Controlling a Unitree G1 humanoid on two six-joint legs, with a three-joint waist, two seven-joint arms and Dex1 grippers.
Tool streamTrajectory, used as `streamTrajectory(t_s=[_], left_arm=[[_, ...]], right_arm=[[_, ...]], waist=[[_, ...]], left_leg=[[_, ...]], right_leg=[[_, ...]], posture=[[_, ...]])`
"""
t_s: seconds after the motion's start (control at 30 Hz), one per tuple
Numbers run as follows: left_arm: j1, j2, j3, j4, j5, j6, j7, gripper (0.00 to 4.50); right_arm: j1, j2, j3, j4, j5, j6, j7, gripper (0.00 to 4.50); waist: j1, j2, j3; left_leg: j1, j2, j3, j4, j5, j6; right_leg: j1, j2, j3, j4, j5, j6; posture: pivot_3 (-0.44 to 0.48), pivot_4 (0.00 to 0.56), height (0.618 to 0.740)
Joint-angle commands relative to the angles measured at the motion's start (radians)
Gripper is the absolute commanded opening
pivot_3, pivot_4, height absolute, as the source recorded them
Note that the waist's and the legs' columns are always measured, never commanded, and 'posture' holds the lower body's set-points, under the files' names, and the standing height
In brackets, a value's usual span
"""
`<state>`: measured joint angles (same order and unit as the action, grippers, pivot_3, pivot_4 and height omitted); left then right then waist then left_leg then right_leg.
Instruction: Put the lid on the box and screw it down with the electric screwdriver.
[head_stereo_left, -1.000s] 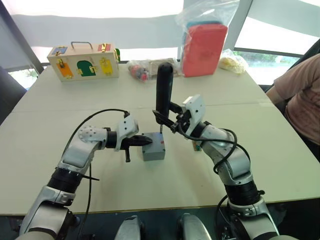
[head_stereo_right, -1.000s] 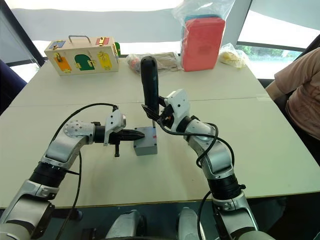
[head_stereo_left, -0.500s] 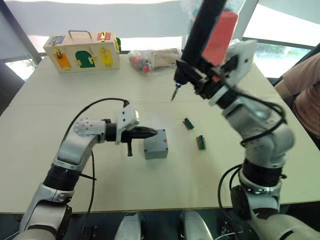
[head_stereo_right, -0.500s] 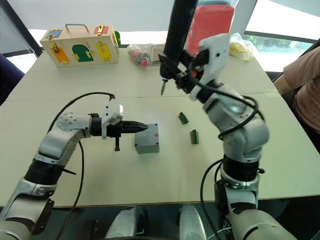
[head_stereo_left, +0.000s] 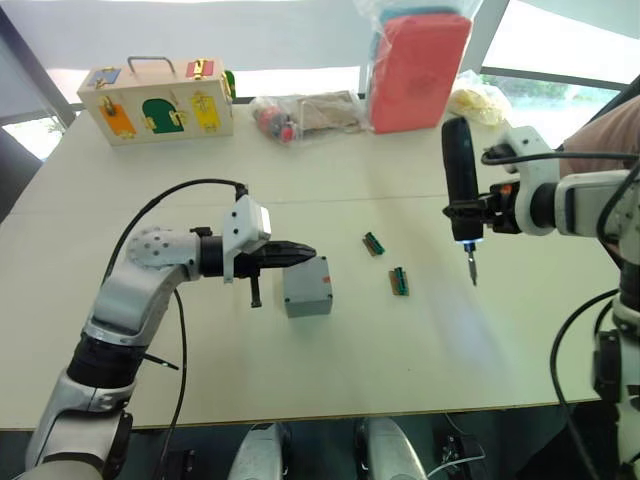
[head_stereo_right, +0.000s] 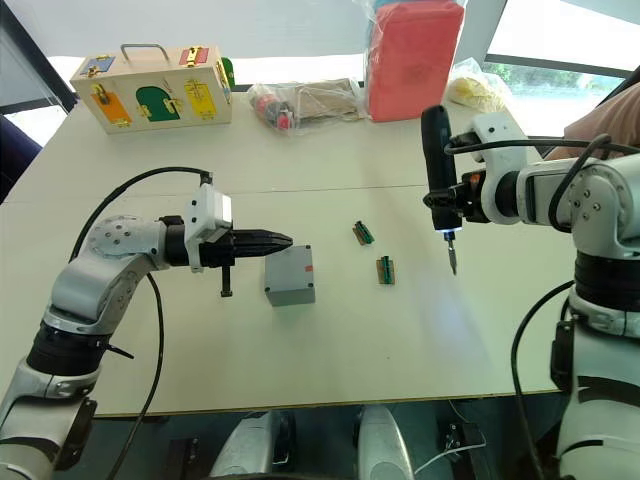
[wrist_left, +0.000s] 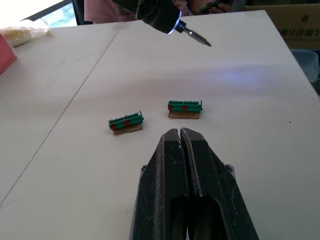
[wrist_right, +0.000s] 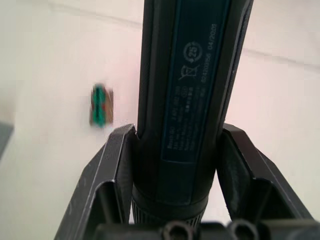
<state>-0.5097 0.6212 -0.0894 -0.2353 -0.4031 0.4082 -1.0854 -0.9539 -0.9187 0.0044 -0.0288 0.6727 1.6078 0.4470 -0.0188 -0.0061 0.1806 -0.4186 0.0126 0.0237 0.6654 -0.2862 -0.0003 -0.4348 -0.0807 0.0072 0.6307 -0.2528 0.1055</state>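
The electric screwdriver (wrist_right: 187, 100) bears a small printed label; only "04/2020" is roughly legible there.

The left arm is reaching in from the near left, elbow bent and forearm running level toward the right. The left gripper (head_stereo_left: 300, 254) is pointing right with its two black fingers (wrist_left: 172, 165) pressed together, tips closed on nothing. The right arm is coming in from the right edge, forearm lying level and pointing left, well apart from the left arm. The right gripper (head_stereo_left: 462, 212) is clamping its fingers (wrist_right: 114, 170) on either side of the electric screwdriver (head_stereo_left: 460, 185), gripping the lower part of the barrel and holding it upright, bit pointing down, above the desk (head_stereo_left: 350, 370).
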Motion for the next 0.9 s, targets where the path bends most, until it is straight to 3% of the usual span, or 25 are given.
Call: streamTrajectory(t_s=[0.03,0.2,0.47,0.53,0.7,0.8,0.9], left_arm=[[0.006,0.014,0.04,-0.056,-0.02,0.002,0.025,0.0],[0.036,0.029,0.068,-0.117,-0.045,0.03,0.057,0.0],[0.076,0.065,0.113,-0.187,-0.082,0.072,0.088,0.0],[0.085,0.075,0.12,-0.205,-0.087,0.084,0.103,0.0],[0.103,0.097,0.155,-0.227,-0.102,0.105,0.129,0.0],[0.116,0.127,0.18,-0.241,-0.113,0.146,0.151,0.0],[0.155,0.191,0.236,-0.246,-0.126,0.193,0.15,0.0]], right_arm=[[-0.071,-0.041,0.1,0.072,-0.029,0.005,0.061,1.86],[-0.077,-0.024,0.27,0.234,-0.094,-0.046,0.139,1.86],[-0.106,0.038,0.376,0.411,-0.203,-0.154,0.211,1.86],[-0.106,0.048,0.385,0.43,-0.223,-0.176,0.23,2.84],[-0.116,0.071,0.372,0.44,-0.253,-0.192,0.269,4.43],[-0.122,0.038,0.356,0.404,-0.264,-0.243,0.322,4.47],[-0.117,-0.057,0.325,0.259,-0.243,-0.322,0.434,4.47]], waist=[[0.001,0.0,0.001],[0.004,0.0,0.001],[0.003,0.001,0.002],[0.004,0.001,0.002],[0.004,0.001,0.002],[0.005,0.001,0.002],[0.006,0.002,0.004]], left_leg=[[0.0,0.0,0.0,0.0,0.0,0.0],[0.0,0.0,0.0,0.002,0.0,0.0],[-0.002,-0.001,0.001,0.002,0.0,0.0],[-0.001,-0.001,0.001,0.002,0.0,-0.001],[-0.001,-0.001,0.001,0.003,0.001,-0.002],[-0.001,-0.001,0.001,0.004,0.001,-0.002],[-0.001,-0.001,0.001,0.004,0.001,-0.002]], right_leg=[[0.0,0.0,0.0,0.0,0.0,0.0],[0.0,0.0,0.001,0.0,0.0,0.0],[-0.001,-0.001,0.002,0.0,0.001,0.001],[-0.001,-0.001,0.002,0.0,0.001,0.002],[0.0,0.0,0.002,0.001,0.002,0.002],[0.0,0.0,0.002,0.001,0.003,0.002],[0.0,0.0,0.002,0.001,0.004,0.003]], posture=[[0.0,0.15,0.73],[0.0,0.15,0.73],[0.0,0.15,0.73],[0.0,0.15,0.73],[0.0,0.15,0.73],[0.0,0.15,0.73],[0.0,0.15,0.73]])
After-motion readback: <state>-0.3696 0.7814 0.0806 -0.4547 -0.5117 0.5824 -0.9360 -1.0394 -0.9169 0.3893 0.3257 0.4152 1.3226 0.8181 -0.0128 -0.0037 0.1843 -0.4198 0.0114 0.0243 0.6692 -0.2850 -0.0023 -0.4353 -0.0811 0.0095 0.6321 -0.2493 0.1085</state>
